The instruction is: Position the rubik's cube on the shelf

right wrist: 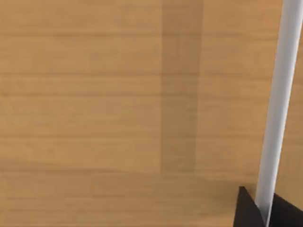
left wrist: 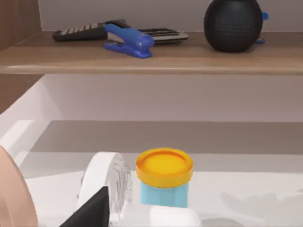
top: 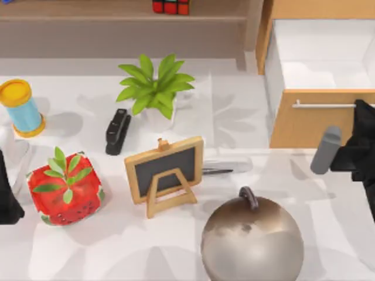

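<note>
Right gripper (top: pixel 358 153) is being held close against the drawer (top: pixel 313 123) front; its finger state cannot be told. Rubik's cube (top: pixel 171 6) is already sitting on the shelf (top: pixel 117 16), so the open drawer should be pushed shut next.

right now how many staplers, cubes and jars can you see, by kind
staplers: 2, a black stapler on the table and a blue stapler on the shelf
cubes: 2, the rubik's cube on the shelf and a strawberry cube on the table
jars: 1, a blue jar with a yellow lid
total: 5
</note>
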